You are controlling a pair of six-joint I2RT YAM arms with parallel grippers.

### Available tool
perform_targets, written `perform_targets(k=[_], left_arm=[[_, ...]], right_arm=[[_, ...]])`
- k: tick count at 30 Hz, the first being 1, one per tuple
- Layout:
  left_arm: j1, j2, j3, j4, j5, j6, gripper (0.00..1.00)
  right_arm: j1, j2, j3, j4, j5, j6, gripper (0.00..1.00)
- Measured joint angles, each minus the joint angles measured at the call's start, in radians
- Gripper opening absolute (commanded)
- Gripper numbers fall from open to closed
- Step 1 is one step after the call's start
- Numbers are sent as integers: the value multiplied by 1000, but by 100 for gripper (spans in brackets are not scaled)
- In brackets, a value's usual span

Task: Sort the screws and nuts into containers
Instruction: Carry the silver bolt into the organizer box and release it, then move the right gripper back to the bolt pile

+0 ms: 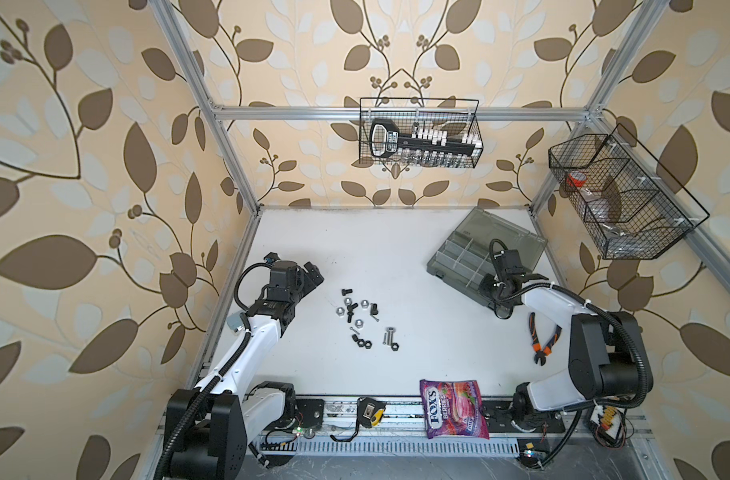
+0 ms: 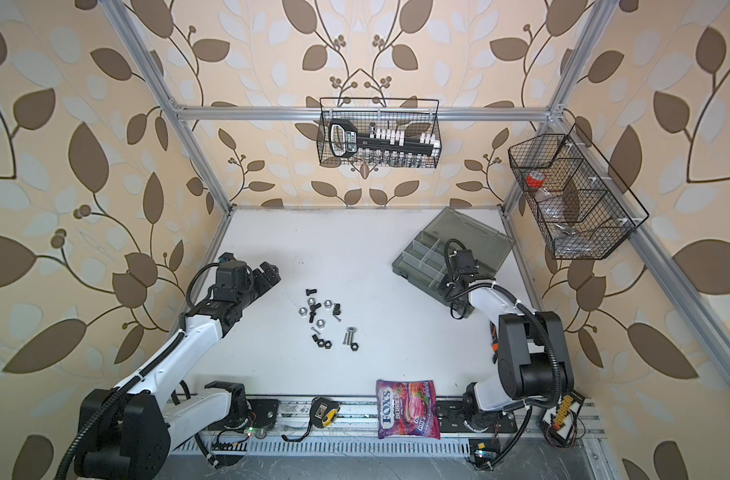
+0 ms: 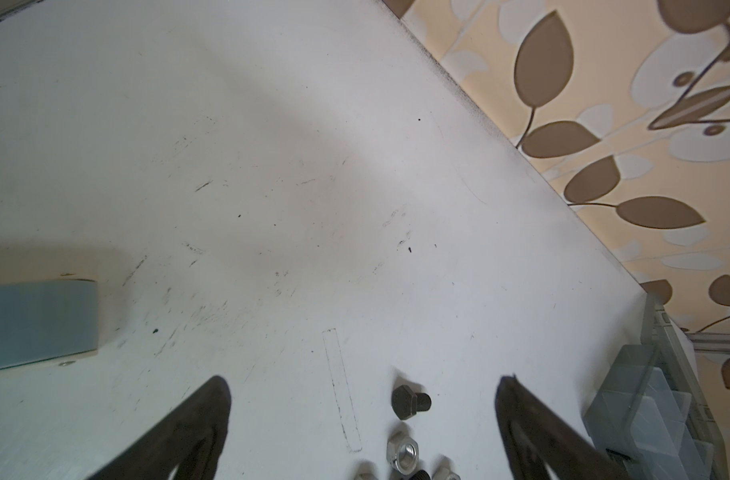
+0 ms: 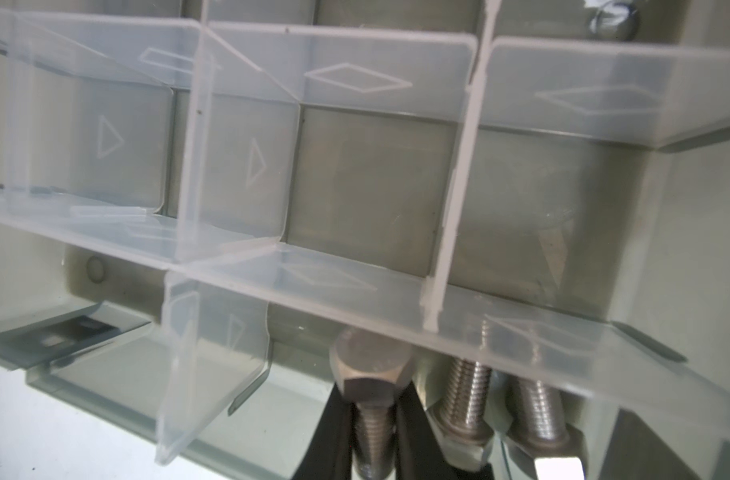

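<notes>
Two arms are out over the white table (image 1: 375, 249). Your left arm stretches forward from its base at the front left, forearm sloping upward, and the left gripper (image 1: 311, 274) hangs above the table just to the left of the pile of screws and nuts (image 1: 355, 316), jaws spread wide. In the left wrist view a black screw (image 3: 409, 401) and a silver nut (image 3: 402, 451) lie on the table between those spread fingers (image 3: 213, 415). Your right arm rises from the front right with its elbow high, the forearm reaching toward the back and the wrist bent down over the near end of the organizer box (image 1: 446, 259), whose lid (image 1: 504, 230) lies open behind it. The right gripper (image 4: 373, 415) is closed on the threaded shank of a silver bolt (image 4: 371, 374), head pointing away from the camera, over an edge compartment. Two more silver bolts (image 4: 467, 386) lie in that compartment just beside it. Orange-handled pliers (image 1: 542, 336) lie on the table near the right arm.
</notes>
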Motion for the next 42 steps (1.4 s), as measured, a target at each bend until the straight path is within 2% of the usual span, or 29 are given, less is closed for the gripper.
perform_targets(k=[4,12,20,23,27,31,37,42], left_arm=[[0,0,0,0,0,0,99],[0,0,0,0,0,0,99],[0,0,0,0,1,0,99],[0,0,0,0,2,0,99],[0,0,0,0,3,0,99],[0,0,0,0,3,0,99],[0,0,0,0,3,0,99],[0,0,0,0,3,0,99]], right_arm=[[-2,0,0,6,0,0,31],[-2,-23,0,2,0,-1,33],[5,-166,10,-24,2,-9,38],[40,-209,28,-39,14,-13,40],[151,-235,59,-55,34,-15,42],[333,-223,76,-76,53,-7,48],[615,-113,108,-109,79,9,58],[752,-7,138,-125,67,11,61]])
